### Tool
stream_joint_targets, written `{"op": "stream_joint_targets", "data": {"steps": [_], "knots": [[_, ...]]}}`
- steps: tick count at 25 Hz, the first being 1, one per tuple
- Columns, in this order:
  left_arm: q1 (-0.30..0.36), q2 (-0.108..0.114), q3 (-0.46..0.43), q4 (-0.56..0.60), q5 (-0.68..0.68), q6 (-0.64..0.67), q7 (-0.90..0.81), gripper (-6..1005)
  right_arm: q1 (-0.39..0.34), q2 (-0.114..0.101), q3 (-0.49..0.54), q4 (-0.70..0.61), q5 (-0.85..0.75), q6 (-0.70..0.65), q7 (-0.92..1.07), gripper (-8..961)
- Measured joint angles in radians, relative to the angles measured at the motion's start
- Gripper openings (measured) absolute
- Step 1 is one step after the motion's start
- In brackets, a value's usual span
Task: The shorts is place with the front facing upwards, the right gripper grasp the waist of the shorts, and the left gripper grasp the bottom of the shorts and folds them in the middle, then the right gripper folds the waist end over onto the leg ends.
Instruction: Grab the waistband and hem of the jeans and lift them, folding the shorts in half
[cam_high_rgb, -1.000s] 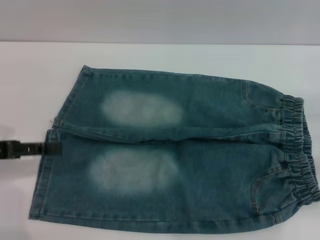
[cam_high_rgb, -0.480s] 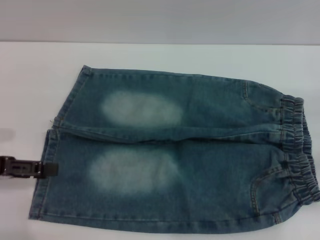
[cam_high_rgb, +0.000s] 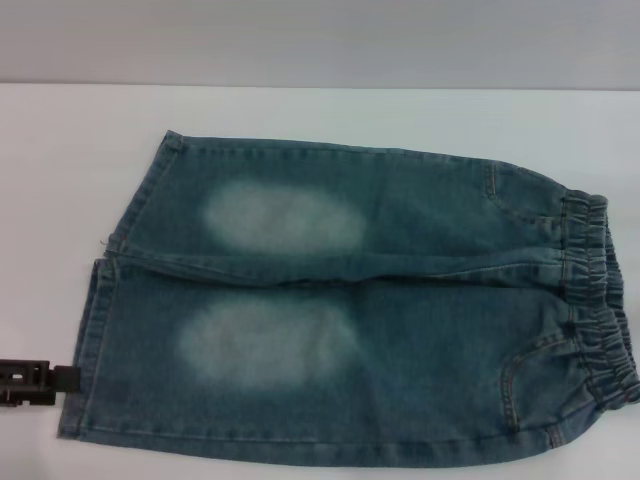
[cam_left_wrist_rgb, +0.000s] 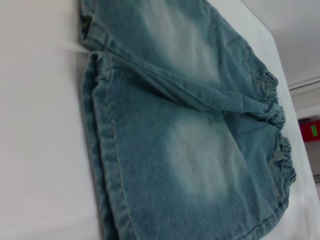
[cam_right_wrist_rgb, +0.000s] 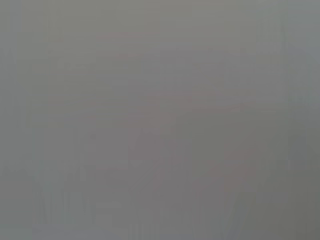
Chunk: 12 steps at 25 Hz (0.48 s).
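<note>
The shorts (cam_high_rgb: 350, 310) lie flat and front-up on the white table (cam_high_rgb: 60, 150), spread across its middle. The waist (cam_high_rgb: 600, 300) points toward the table's right edge. The bottom of the shorts (cam_high_rgb: 95, 330) points toward the left edge, both hems flat on the surface. The left hand (cam_high_rgb: 62, 380) sits low at the table's left edge, its tip just beside the nearer leg hem; whether its fingers are wide or narrow cannot be told. The left wrist view shows the hems and legs close up. The right hand appears in no view.
</note>
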<state>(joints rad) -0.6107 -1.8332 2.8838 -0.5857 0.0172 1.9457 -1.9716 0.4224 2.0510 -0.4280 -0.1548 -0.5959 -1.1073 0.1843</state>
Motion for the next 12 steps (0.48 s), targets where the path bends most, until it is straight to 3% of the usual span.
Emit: {"op": "stream_joint_targets", "data": {"steps": [12], "knots": [[0.024,-0.01,0.0,0.007,0.005,-0.007,-0.029,753,-0.006,0.006,-0.003,0.001,-0.001,0.003,-0.011,695]]}}
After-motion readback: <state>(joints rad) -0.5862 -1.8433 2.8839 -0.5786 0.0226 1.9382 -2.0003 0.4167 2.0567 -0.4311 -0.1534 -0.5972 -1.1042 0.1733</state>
